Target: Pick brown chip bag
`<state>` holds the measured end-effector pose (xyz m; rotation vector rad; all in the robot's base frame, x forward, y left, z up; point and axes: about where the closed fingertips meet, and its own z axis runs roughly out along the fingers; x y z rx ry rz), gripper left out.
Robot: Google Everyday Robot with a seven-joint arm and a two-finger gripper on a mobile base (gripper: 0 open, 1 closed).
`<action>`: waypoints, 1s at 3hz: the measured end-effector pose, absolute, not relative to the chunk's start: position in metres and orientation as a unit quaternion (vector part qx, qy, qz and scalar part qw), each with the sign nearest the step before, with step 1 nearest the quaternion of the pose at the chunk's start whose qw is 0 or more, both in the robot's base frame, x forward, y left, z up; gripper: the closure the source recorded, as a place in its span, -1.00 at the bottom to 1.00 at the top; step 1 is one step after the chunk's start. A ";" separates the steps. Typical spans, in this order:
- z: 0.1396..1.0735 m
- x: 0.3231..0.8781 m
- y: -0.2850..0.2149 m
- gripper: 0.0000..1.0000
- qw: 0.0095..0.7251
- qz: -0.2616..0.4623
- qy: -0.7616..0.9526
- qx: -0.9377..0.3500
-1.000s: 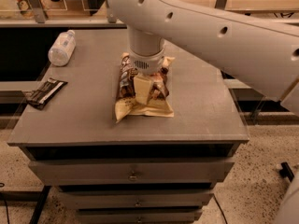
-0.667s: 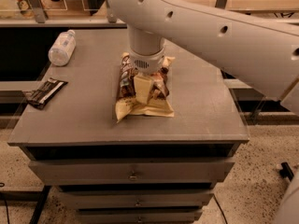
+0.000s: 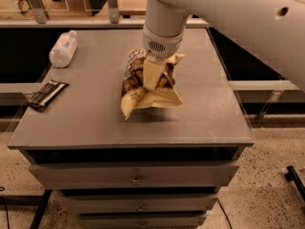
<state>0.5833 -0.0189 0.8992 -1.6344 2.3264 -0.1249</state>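
Camera view only. Clenching the brown chip bag [image 3: 155, 98] across its waist with the tool [image 3: 151, 82], straight above mid-worktop [image 3: 86, 113]; gripped centrally, likely so neither end droops. Long axis near to far: dark top toward the back, pale bottom flared frontward.

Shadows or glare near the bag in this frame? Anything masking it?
Camera view: warm, dim light with no hard glare. The brown chip bag casts a soft shadow on the grey tabletop under its lower edge. The gripper, shut on the bag from above, hides the bag's middle. The plastic bottle has a faint sheen, and the black wrapper reads very dark.
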 end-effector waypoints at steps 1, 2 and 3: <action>0.932 0.581 -0.019 1.00 0.177 -0.040 0.799 -0.574; 0.962 0.575 -0.024 1.00 0.209 -0.023 0.787 -0.580; 0.962 0.575 -0.022 1.00 0.210 -0.020 0.785 -0.582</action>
